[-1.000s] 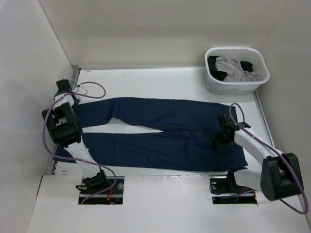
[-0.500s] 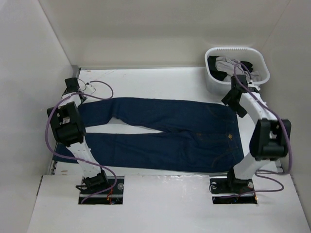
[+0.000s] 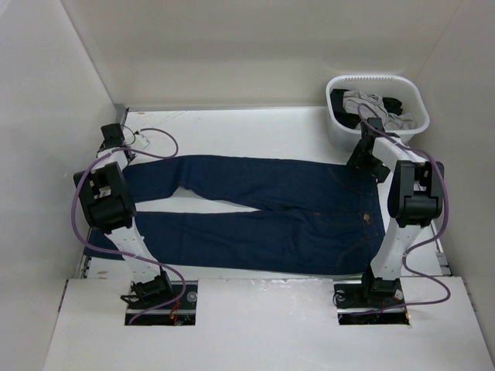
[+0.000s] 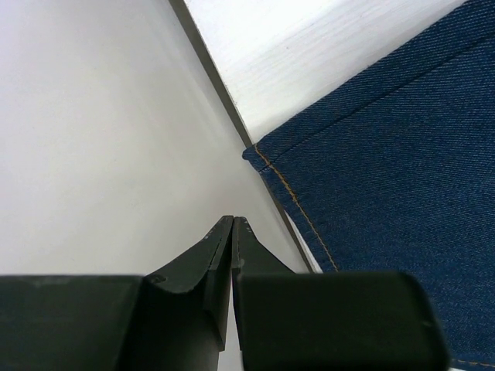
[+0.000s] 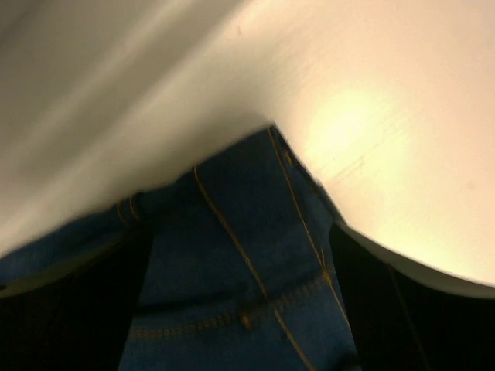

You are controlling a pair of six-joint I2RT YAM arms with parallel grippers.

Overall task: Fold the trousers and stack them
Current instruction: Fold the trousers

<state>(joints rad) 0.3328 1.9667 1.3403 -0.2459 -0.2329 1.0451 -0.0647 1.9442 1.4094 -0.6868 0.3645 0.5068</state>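
Two black tips of the left end effector [image 4: 233, 222] are clenched tight with nothing between them, just beside a hem corner of the jeans [image 4: 387, 154], close to the wall. The right end effector [image 5: 240, 309] is released, spread wide over the far waistband corner. The jeans lie flat across the white desk [image 3: 255, 127], legs left, waist right.

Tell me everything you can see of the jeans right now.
The trousers are dark navy denim with tan stitching, spread flat and unfolded on the white table, waist toward the right, legs reaching left and parted in a narrow V. The left fingers, shut, sit beside the far leg's hem without holding it; the right fingers, open, hang over the waistband's far corner.
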